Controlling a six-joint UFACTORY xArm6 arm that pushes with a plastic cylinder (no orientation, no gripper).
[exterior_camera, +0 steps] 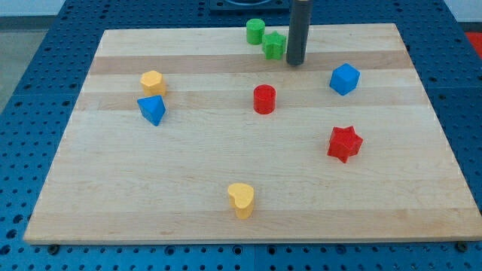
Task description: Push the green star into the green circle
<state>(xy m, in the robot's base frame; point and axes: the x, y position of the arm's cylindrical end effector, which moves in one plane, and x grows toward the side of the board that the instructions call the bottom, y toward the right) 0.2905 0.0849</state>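
The green star (274, 45) lies near the view's top edge of the wooden board (113, 196). The green circle (255, 31), a short cylinder, stands just up and to the left of the star; the two look close to touching. My tip (295, 63) is right beside the star, on its right side and a little lower. The dark rod rises from it out of the view's top.
A red cylinder (264, 98) is at the middle. A blue block (344, 79) is at the right and a red star (344, 143) below it. A yellow block (152, 82) and a blue block (153, 110) are at the left. A yellow heart (242, 199) is near the bottom.
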